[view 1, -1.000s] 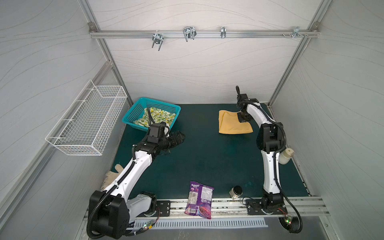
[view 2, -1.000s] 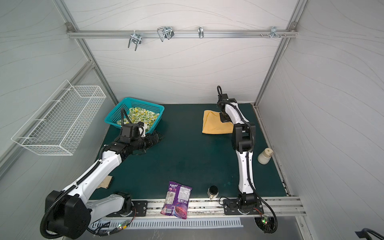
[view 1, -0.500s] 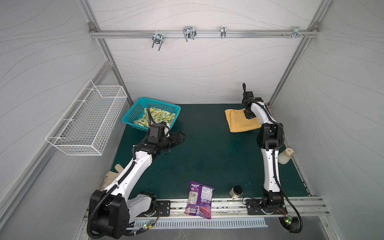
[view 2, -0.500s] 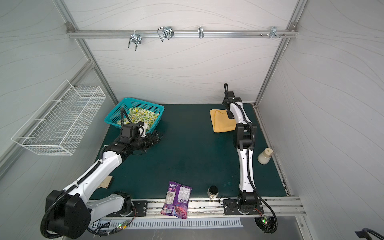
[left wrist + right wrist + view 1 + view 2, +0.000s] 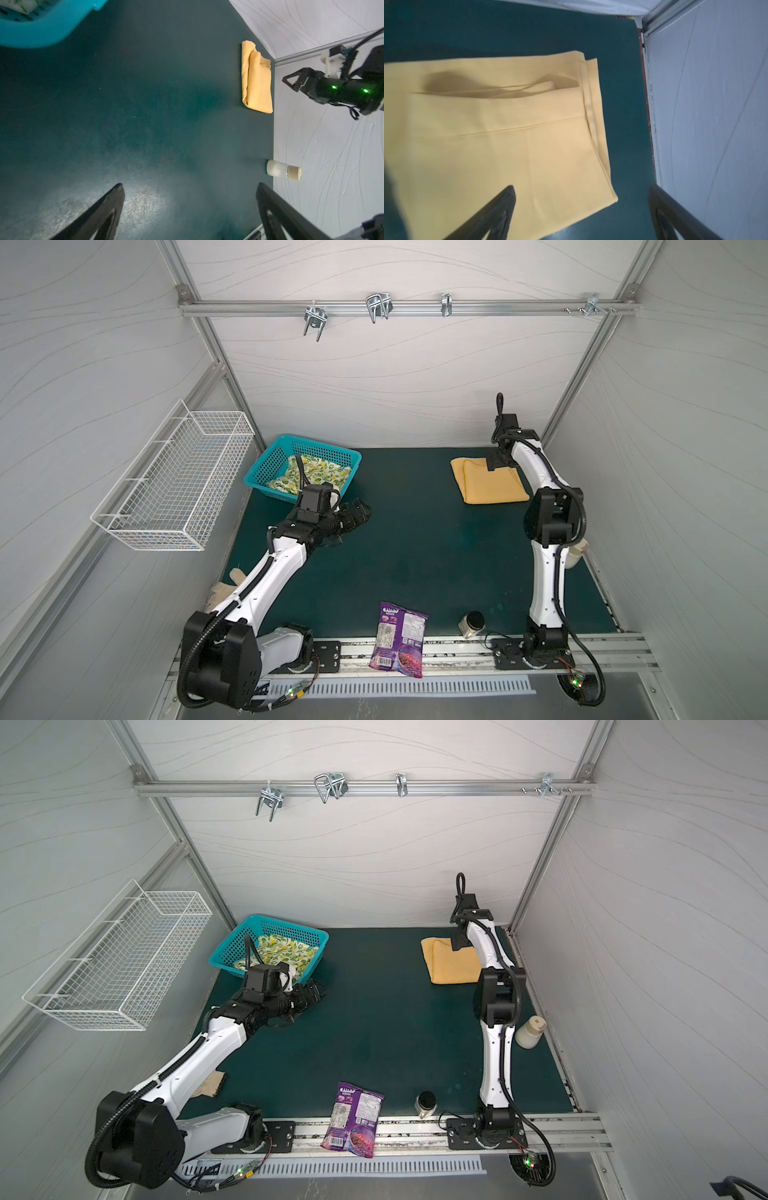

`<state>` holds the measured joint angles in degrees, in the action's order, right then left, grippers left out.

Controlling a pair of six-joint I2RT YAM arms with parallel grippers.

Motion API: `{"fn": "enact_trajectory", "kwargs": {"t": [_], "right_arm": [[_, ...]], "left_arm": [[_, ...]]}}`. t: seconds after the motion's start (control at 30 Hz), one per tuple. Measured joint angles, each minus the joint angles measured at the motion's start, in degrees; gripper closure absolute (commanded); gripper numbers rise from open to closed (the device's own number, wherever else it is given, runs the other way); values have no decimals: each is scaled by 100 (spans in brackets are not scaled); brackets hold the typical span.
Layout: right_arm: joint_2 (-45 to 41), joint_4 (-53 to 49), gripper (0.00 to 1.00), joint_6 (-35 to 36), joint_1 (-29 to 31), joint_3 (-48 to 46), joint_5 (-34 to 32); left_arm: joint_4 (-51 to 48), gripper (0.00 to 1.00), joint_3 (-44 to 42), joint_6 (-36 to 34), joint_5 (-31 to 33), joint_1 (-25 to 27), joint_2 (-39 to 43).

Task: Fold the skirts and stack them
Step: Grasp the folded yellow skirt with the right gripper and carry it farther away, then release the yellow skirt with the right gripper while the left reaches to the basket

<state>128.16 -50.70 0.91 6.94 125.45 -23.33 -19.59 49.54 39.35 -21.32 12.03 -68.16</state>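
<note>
No legible txt; print on purple snack bag (image 5: 400, 640), maybe a logo, too small.

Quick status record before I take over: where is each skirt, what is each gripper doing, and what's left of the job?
yellow skirt: folded, flat on the green mat, far right corner
lemon-print skirt: bunched inside the teal basket, far left
left gripper: open, empty, over bare mat beside the basket
right gripper: open, over the yellow skirt's edge, gripping nothing
stack: not yet made; the skirts lie apart
other: purple snack bag at the front edge
</note>
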Motion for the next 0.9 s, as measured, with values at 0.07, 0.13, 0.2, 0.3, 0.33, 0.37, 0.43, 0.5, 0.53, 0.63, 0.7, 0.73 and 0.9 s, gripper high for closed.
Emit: {"fn": "enact_trajectory", "kwargs": {"t": [0.07,0.13,0.2,0.3,0.33,0.37,0.43,0.5,0.53,0.63,0.7,0.73,0.9], "right_arm": [[-586,76,1,-197,175,-262,356],[-1165,162,1,-442,413,-435,754],[-1622,267,1,-673,636,-566,1099],[-2166,420,1,-1005,1001,-852,1609],[-2310,466,1,-1091,1108,-997,1744],[-2426,505,1,-1180,1200,-1139,1849],[-2647,601,1,-1322,1397,-1537,2057],[-2848,721,1,-1458,1600,-1993,2194],[-2968,782,1,-1515,1705,-2275,2269],[-3307,997,1,-1679,2028,-3038,2420],[-3587,1172,1,-1784,2229,-3521,2494],[-3740,1259,1,-1829,2326,-3748,2529],[-4404,1679,1,-2039,2594,-4496,2708]], "left_arm": [[-35,1,146,39,120,2,-17],[-223,1,420,83,317,2,-105],[-444,1,734,125,562,2,-247],[-737,1,1222,175,1080,2,-468],[-817,1,1373,190,1287,2,-527],[-901,1,1504,199,1469,2,-586],[-1117,1,1888,208,1945,-11,-785],[-1360,1,2354,203,2312,-66,-1093],[-1478,1,2605,214,2461,-122,-1283],[-1788,1,3274,319,2723,-435,-1906],[-1902,1,3497,352,2820,-682,-2256],[-1958,2,3563,354,2876,-782,-2420],[-2264,2,3853,243,3283,-1088,-3049]]}}
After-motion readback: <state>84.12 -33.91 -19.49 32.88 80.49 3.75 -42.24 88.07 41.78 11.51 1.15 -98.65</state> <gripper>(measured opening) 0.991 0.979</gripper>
